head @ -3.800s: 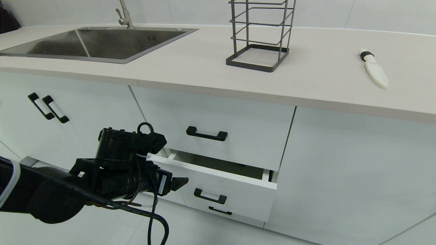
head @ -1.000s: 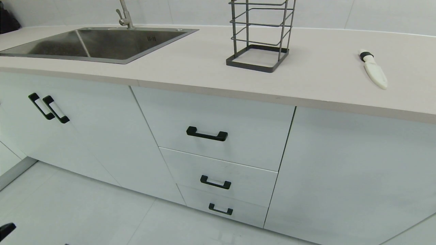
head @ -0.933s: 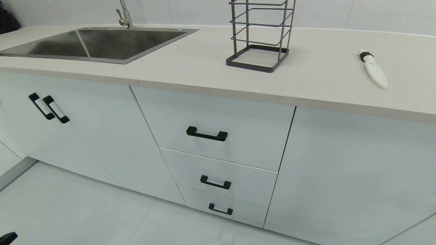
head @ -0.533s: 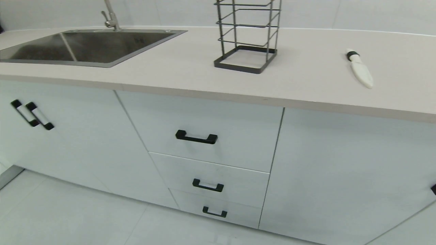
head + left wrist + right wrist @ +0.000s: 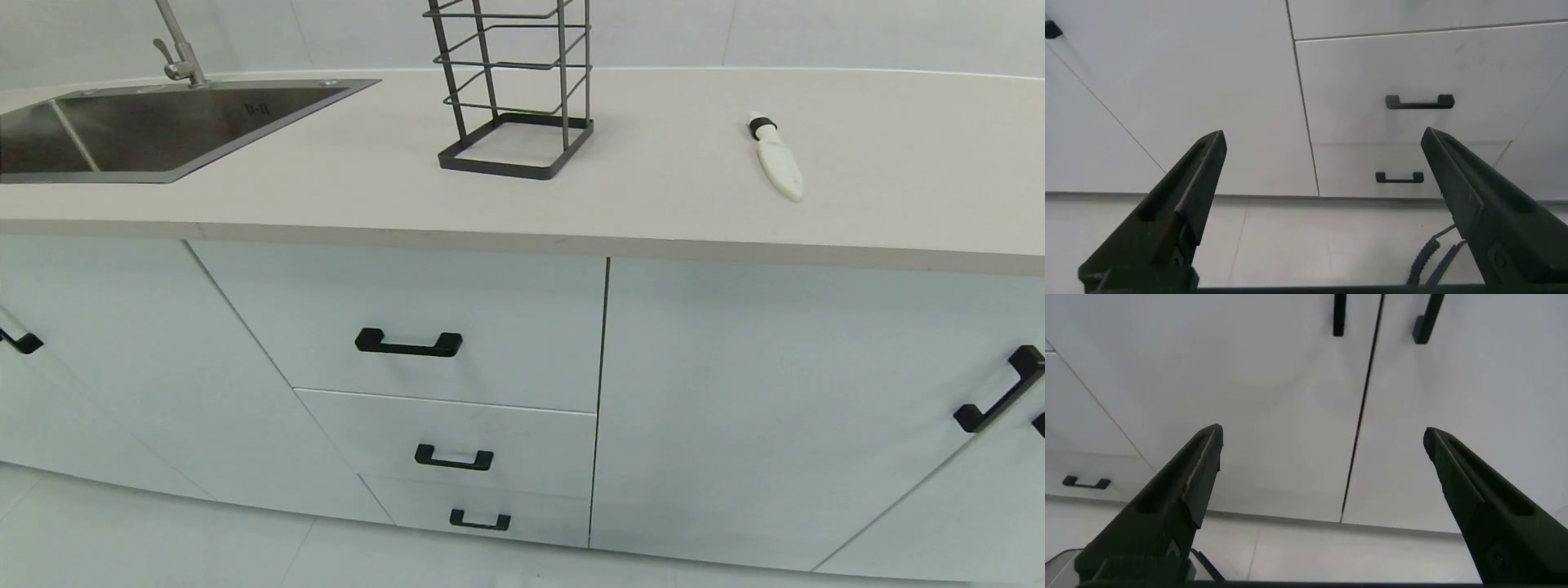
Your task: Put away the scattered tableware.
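1. White knife (image 5: pixel 775 159), with a black band at the handle end: it lies flat on the worktop (image 5: pixel 653 204), well to the right of the wire rack (image 5: pixel 514 90) and touching nothing. Lying loose and apart from any holder, it reads as the scattered piece to be put away.
2. Wire rack: stands upright on the worktop as a tall open frame, and the worktop shows through its open base. By its form it probably serves as a holder for tableware.
3. Sink (image 5: pixel 163 122) with tap (image 5: pixel 175 49): set into the worktop to the left of the rack. The visible part of the basin shows bare steel.
4. Drawers (image 5: pixel 453 457): a stack of three below the rack, every front flush with the cabinet face, so what they hold is hidden. They are a likely storage place and would have to be pulled out by their black handles.
5. Left gripper (image 5: pixel 1323 143): jaws spread wide, pinching nothing. It is held low, facing the two lower drawer fronts beneath the rack.
6. Right gripper (image 5: pixel 1323 437): jaws spread wide, pinching nothing. It faces the paired cabinet doors (image 5: pixel 1249 416), below and right of the rack.
7. Judgement: both arms are free and low, and the knife is not yet grasped.
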Controlling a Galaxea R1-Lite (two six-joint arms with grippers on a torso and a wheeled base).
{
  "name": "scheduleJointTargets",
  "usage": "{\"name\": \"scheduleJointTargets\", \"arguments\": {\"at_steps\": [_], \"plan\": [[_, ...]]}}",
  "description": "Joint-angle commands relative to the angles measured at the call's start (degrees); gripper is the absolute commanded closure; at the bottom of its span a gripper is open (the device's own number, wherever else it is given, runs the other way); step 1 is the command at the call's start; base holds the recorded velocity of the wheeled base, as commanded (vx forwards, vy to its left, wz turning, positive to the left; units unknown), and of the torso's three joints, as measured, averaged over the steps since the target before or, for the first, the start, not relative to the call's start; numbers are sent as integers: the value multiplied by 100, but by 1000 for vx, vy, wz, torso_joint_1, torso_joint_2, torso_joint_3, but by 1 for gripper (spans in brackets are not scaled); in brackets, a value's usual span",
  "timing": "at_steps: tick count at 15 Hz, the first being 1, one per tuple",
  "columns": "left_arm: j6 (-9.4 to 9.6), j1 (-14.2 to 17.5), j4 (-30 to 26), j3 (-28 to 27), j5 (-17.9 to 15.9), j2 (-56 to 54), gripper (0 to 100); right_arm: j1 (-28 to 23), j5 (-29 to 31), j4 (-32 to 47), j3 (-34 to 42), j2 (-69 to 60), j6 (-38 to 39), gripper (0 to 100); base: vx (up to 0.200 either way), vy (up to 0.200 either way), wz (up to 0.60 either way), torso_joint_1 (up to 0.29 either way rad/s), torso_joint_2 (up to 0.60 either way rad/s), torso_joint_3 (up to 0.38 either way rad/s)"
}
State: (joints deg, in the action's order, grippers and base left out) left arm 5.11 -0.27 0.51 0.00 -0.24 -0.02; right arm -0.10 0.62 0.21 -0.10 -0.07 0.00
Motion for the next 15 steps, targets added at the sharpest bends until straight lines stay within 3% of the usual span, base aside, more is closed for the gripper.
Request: {"name": "scheduleJointTargets", "arguments": {"at_steps": [1,4,7,15], "plan": [[-45,0,-16,0,-2,2,0,1,-1,-3,1,7,0,0,0,0,0,0,0,0],[-45,0,-16,0,7,2,0,1,-1,6,1,7,0,0,0,0,0,0,0,0],[-265,0,-25,0,33,2,0,-8,-1,-3,1,7,0,0,200,0,0,2,2,2],[-344,0,-25,0,33,2,0,-8,-9,6,1,7,-35,0,0,0,0,0,0,0]]}}
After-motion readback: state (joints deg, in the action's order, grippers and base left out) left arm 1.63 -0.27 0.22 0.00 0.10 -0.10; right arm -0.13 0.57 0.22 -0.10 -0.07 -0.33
